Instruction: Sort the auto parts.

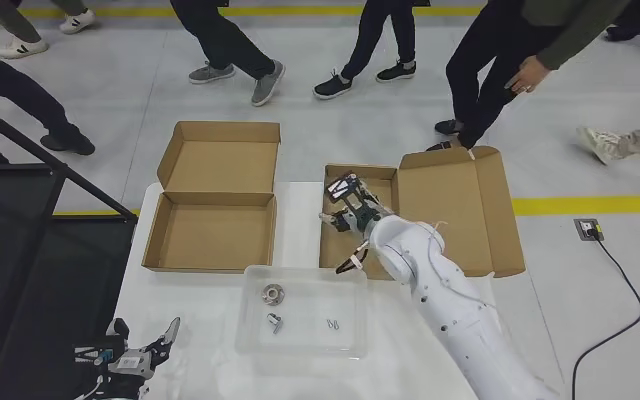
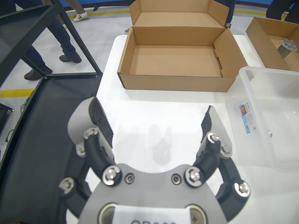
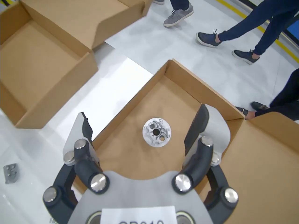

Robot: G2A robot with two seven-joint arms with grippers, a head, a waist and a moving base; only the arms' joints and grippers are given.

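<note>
My right gripper hangs open above the right cardboard box. Straight below its fingers a round metal hub lies on the box floor, apart from both. In the top view this gripper sits over the box's left part. A clear plastic bin at the table's front holds a second round hub, a small grey bracket and tiny screws. My left gripper is open and holds nothing, well above the white table near its front left corner.
The left cardboard box stands open with a bare floor, lid folded back. A black metal rack borders the table's left side. The right box's lid lies open to the right. People's legs move on the floor behind the table.
</note>
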